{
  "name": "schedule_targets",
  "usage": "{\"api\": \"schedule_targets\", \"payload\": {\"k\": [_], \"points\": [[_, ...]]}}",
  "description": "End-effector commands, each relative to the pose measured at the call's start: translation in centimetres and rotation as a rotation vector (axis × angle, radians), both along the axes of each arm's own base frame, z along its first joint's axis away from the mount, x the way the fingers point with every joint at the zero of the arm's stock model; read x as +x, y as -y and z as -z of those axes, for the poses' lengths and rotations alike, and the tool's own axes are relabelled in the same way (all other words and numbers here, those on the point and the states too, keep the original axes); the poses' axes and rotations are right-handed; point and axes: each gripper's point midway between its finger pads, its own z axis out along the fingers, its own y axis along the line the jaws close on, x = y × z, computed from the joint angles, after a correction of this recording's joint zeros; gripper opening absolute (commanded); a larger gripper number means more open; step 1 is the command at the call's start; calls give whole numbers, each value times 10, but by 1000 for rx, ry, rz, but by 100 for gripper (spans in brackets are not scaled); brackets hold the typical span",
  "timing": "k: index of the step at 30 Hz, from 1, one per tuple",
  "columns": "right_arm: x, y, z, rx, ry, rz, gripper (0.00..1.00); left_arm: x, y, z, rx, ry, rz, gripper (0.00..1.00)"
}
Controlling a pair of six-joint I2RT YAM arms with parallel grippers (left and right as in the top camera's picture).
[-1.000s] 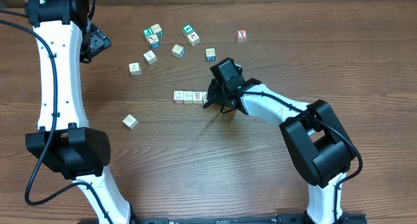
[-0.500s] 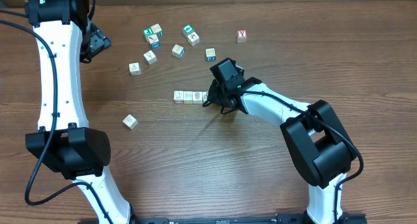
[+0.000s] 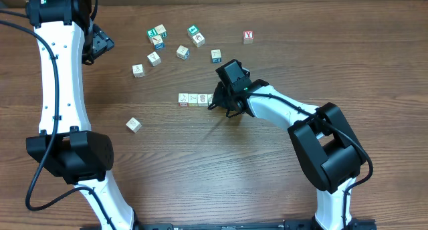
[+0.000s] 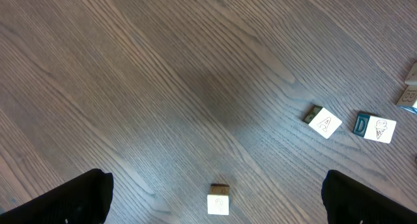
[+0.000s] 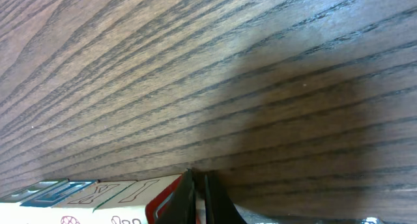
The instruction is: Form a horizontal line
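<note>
Horizontal line of small pale wooden cubes with printed faces [image 3: 194, 99], mid-table, its right end at the tips of the right gripper [image 3: 215, 101].

From the left: the left gripper [image 3: 99, 44] hangs at the far back-left with its jaws spread wide and nothing between them, well apart from the row. A loose pale wooden cube [image 3: 134, 125] lies alone to the front-left of the row, and scattered printed wooden cubes [image 3: 154, 58] sit behind it. The row's long axis runs left to right, its cubes touching side to side. Three show plainly; the right end is hidden under the right gripper. That gripper is pinched shut on nothing. Its fingertips [image 5: 190, 196] are down at table level, seemingly against the end cube's red-edged face. Its arm angles in from the right, nearly along the row's axis, and is much the nearer, so any nudge would likely run leftward.
</note>
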Motion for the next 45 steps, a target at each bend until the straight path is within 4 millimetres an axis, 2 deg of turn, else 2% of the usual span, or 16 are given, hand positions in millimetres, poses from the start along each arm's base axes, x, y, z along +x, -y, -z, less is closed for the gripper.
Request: {"api": "schedule_targets", "payload": {"k": [1,24,45], "points": [[-23,4,29,-25,-94,-14,4,1,3,-7,5,12,27,100],[-23,0,27,6,-103,-3,4,1,3,-7,5,12,27,100],[-10,31,30,-92,-69,35,5,1,3,-7,5,12,27,100]]}}
